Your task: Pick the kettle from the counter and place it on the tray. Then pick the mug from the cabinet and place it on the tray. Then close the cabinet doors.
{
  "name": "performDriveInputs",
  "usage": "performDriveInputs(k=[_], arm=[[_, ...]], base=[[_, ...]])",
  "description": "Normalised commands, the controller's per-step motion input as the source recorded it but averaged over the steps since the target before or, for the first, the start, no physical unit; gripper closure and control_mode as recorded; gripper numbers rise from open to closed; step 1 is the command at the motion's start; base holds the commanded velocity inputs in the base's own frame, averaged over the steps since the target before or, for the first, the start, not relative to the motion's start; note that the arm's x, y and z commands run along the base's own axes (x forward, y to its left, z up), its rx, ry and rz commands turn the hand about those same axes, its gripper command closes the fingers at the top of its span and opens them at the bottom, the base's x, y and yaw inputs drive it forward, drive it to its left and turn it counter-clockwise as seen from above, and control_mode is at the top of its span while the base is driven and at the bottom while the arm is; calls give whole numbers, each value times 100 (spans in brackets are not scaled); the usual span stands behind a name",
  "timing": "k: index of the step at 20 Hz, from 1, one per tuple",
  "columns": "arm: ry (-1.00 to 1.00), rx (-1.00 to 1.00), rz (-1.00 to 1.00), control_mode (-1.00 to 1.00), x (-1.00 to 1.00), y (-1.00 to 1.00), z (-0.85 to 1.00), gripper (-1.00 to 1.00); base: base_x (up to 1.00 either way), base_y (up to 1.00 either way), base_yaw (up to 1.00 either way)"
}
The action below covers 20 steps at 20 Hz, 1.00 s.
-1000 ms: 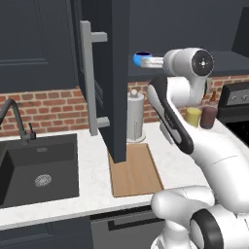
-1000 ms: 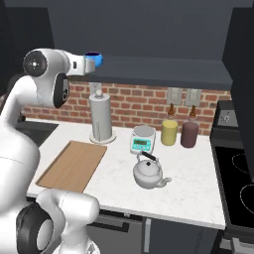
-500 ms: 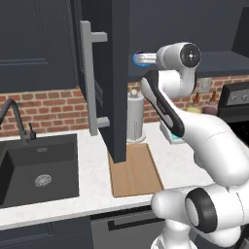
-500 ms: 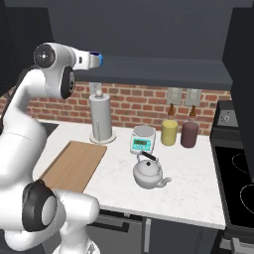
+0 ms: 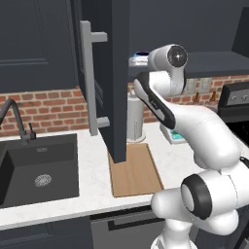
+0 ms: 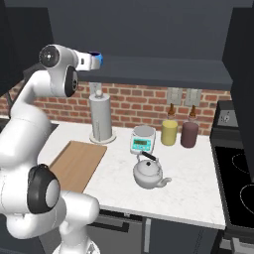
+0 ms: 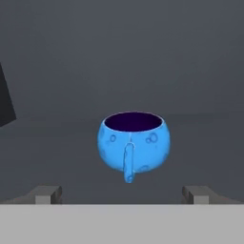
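One mug (image 7: 134, 145) sits before the wide-open, empty end effector (image 7: 123, 193); one kettle (image 6: 148, 172).

The robot arm (image 5: 194, 131) is showing a glossy white shell throughout, built from fat rounded segments that are swelling at each joint and narrowing between them. Dark charcoal discs are capping the joints: one is sitting on the topmost rounded housing (image 5: 176, 56), ringed in paler grey with a small bright centre, and a larger one is facing out low on the body (image 5: 196, 204). In the right base view the same dark round caps are showing on the upper housing (image 6: 49, 56) and the lower bulge (image 6: 38, 195). A dark band is running along the underside of the upper link (image 5: 151, 99). The claw's fingertips (image 7: 47, 194) are looking small, blocky and grey.
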Motion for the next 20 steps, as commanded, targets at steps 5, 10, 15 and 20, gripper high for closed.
performDriveInputs(k=[5, 10, 15, 20], arm=[[5, 0, 0, -100, 30, 3, -20, -100], [0, 0, 0, -100, 24, -3, -1, -100], [1, 0, 0, -100, 23, -1, -3, -100], [2, 0, 0, -100, 23, 1, -12, -100]], base=[[0, 0, 0], [0, 0, 0], [0, 0, 0], [0, 0, 0]])
